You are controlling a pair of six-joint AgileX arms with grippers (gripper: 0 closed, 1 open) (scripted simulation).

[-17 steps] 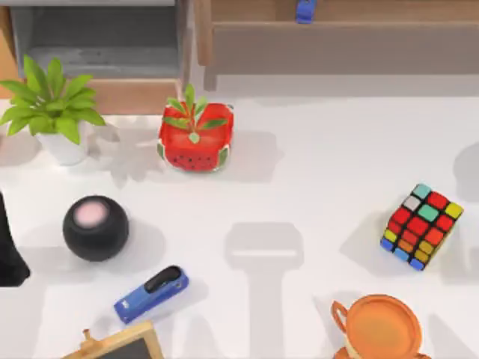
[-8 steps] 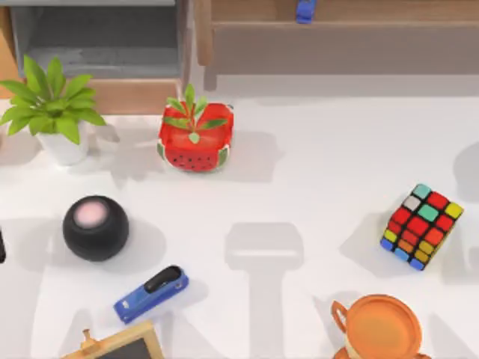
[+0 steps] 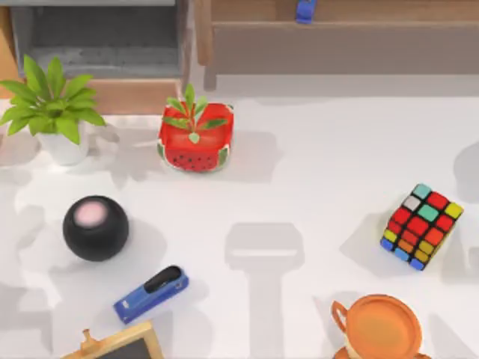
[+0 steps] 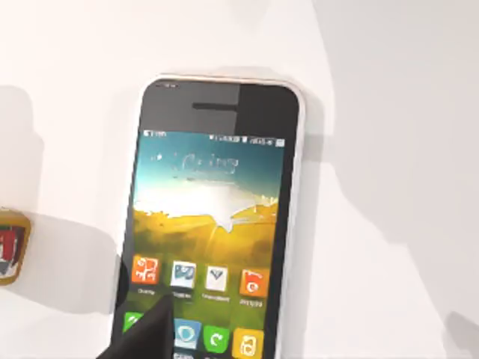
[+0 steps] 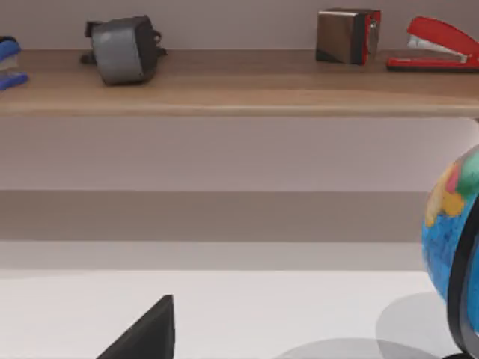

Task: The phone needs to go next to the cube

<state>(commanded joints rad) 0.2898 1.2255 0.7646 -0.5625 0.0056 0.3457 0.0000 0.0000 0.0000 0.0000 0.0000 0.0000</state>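
The phone (image 4: 213, 224) lies flat on the white table in the left wrist view, screen lit, with rows of colourful app icons at its lower part. A dark part of my left gripper (image 4: 146, 336) hangs just above the phone's icon end. The cube (image 3: 420, 226), with a black grid and red, orange, blue, yellow and teal stickers, sits at the table's right side in the top view. A dark tip of my right gripper (image 5: 146, 333) appears in the right wrist view, facing a wooden shelf (image 5: 239, 82).
A watermelon-patterned planter (image 3: 196, 138), a potted green plant (image 3: 52, 105), a black ball speaker (image 3: 95, 227) and a blue stapler (image 3: 151, 293) stand left of centre. An orange cup (image 3: 382, 327) sits below the cube. A globe (image 5: 453, 247) stands near the right gripper.
The dark shape of my left arm at the top view's left edge has slid out of that view. The shadows at the left have shifted. Objects on the table have not moved.
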